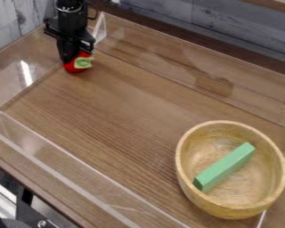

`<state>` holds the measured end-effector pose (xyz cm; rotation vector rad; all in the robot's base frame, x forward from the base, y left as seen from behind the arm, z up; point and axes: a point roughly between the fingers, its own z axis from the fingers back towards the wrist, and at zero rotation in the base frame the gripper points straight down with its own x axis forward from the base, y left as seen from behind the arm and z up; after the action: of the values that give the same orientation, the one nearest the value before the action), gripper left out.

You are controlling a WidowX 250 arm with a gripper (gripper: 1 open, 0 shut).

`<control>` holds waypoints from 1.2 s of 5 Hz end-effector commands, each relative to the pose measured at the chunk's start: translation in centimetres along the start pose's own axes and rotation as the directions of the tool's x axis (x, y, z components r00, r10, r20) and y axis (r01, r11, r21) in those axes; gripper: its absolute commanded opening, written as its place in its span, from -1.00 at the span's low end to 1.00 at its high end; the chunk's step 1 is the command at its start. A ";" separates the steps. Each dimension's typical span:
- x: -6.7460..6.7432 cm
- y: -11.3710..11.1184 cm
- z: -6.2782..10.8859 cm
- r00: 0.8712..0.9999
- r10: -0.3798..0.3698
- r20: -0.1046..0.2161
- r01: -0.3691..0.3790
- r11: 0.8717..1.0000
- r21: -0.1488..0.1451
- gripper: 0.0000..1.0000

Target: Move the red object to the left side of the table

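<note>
1. While hanging straight down over the far left corner of the brown wood-grain table (121,116), the black gripper (74,59) is squeezing its fingers together on the small glossy red egg-shaped toy (79,64).
2. That toy is sitting low against the tabletop, poking out beneath the fingers and showing its pale green tip, close to the low clear acrylic wall (20,73).
3. Over at the near right corner, well apart, a round light wooden bowl (262,187) is holding a green rectangular block (224,166), which is lying slanted inside it.
</note>
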<state>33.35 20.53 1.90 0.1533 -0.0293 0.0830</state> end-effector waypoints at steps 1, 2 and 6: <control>0.1 -0.9 -1.4 1.000 0.004 -0.027 -0.005 1.000 -0.019 -1.00; 0.2 -0.9 -1.4 0.999 0.006 -0.033 -0.007 1.000 -0.022 -1.00; 0.6 -1.2 -1.4 0.999 0.014 -0.051 -0.016 0.999 -0.032 -1.00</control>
<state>33.92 20.43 1.91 0.1383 -0.0008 0.0983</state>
